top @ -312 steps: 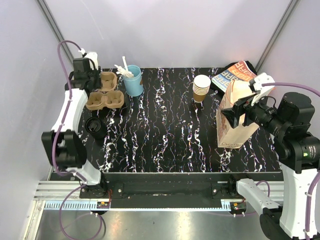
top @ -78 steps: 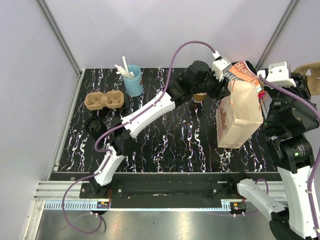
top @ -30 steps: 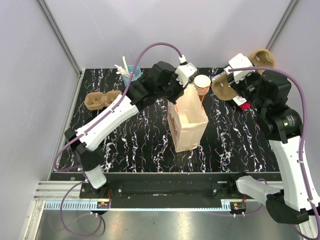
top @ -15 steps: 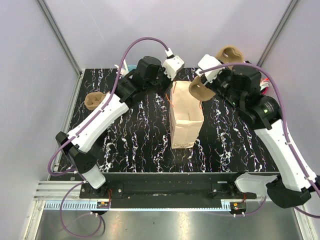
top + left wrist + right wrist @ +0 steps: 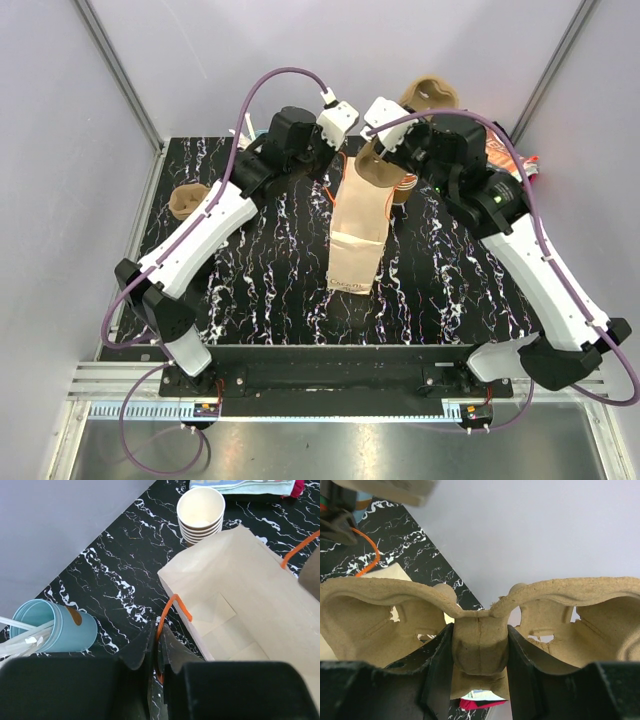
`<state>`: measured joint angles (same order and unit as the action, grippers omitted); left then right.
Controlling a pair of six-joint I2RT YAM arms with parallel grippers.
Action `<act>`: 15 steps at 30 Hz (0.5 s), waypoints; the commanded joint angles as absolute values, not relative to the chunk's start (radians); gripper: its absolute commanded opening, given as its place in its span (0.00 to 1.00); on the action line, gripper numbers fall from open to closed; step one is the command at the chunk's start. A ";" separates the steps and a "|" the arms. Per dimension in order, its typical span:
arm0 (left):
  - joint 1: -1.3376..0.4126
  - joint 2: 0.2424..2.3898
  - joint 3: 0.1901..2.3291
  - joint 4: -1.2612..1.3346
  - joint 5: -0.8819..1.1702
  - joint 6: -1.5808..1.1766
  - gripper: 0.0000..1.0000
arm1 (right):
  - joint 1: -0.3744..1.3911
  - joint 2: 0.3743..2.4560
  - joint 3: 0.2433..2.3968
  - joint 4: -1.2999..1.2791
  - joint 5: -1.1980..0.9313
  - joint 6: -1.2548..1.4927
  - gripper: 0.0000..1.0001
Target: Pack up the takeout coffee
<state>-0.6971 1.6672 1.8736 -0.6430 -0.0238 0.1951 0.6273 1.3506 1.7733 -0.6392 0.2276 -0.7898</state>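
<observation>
The paper bag [image 5: 355,235] has shifted and tipped a little since the last look, and my right arm has swung its load closer to my left gripper [image 5: 156,639]. That gripper is pinched nearly closed on the bag's orange handle [image 5: 172,611], with the bag's open mouth just ahead of it. My right gripper [image 5: 480,645] is clenched on the middle ridge of a cardboard cup carrier [image 5: 600,605], held in the air above the bag's far rim.

I judge the packing barely begun. The bag stands open on the worktop [image 5: 260,280], but what I can see of its inside is bare. I cannot find the single coffee cup in any view. Only the nested stack of cups [image 5: 201,509] shows, beyond the bag from my left gripper. The carrier fills my right wrist view, hiding what lies below. The bag's far side runs out of frame.
</observation>
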 commanded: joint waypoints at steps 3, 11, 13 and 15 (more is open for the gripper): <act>-0.680 1.701 1.916 -0.571 -0.032 0.198 0.11 | 0.661 1.405 1.790 -0.557 0.278 -0.833 0.24; -0.673 1.661 1.859 -0.523 -0.017 0.167 0.14 | 0.676 1.440 1.709 -0.525 0.292 -0.842 0.23; -0.670 1.652 1.850 -0.515 -0.024 0.163 0.14 | 0.683 1.440 1.680 -0.523 0.294 -0.853 0.23; -0.669 1.649 1.844 -0.512 -0.026 0.155 0.14 | 0.696 1.439 1.661 -0.531 0.304 -0.862 0.23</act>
